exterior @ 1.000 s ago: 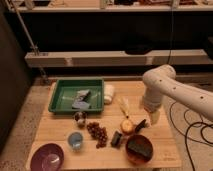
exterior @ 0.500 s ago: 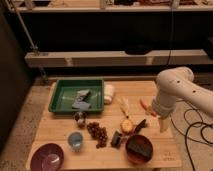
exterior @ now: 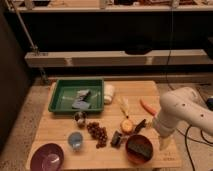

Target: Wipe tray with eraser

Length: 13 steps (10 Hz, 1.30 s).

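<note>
Eraser [exterior: 141,146], a dark brown-black rectangular block, lies in a round reddish bowl [exterior: 131,156] well apart from the large shallow green plastic tray [exterior: 56,98] (blue-grey flat pieces [exterior: 81,100] clutter it), so the part-open, empty pincer [exterior: 163,143] just beside the bowl may catch its rim and tip it.

Tray [exterior: 64,97] at rear-left of surface [exterior: 135,92], flat pieces [exterior: 82,98] in it — eraser [exterior: 141,146] in bowl [exterior: 128,149] front-right; tool [exterior: 164,142] just right of bowl.

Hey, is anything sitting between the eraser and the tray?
Yes. The eraser lies in the bowl; a round orange item and a black chunk sit between it and the tray. The gripper hangs beside the bowl, away from the tray.
</note>
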{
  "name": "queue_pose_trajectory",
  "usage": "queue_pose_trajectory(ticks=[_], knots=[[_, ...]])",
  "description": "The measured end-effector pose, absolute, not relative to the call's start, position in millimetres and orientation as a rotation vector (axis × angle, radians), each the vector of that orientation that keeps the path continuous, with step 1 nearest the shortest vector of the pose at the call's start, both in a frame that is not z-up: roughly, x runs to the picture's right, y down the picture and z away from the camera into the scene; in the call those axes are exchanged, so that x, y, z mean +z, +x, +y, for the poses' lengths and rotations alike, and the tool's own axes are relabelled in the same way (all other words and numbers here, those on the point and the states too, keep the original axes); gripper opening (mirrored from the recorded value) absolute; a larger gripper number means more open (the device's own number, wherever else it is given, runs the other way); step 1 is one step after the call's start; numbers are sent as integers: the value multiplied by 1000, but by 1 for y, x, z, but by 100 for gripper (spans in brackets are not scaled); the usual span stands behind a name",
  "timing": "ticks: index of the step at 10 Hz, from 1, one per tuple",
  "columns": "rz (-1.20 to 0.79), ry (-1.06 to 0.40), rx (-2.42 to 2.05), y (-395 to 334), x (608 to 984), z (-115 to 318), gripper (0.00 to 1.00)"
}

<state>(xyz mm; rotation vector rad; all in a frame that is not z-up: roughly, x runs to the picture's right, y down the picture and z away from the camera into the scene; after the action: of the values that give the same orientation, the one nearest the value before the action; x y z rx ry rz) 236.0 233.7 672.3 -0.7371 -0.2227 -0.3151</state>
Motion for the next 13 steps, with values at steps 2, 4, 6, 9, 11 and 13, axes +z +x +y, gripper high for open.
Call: queue_pose_trajectory(ticks=[2, 4, 6, 9, 11, 13], knots=[[-232, -721, -348, 228, 671, 248, 65], [-244, -717, -383, 218, 672, 254, 65], [-253, -709, -408, 208, 671, 259, 65], [-253, -717, -413, 202, 681, 262, 65], [-249, -725, -415, 199, 691, 264, 65], [-250, -729, -433, 188, 700, 264, 65]])
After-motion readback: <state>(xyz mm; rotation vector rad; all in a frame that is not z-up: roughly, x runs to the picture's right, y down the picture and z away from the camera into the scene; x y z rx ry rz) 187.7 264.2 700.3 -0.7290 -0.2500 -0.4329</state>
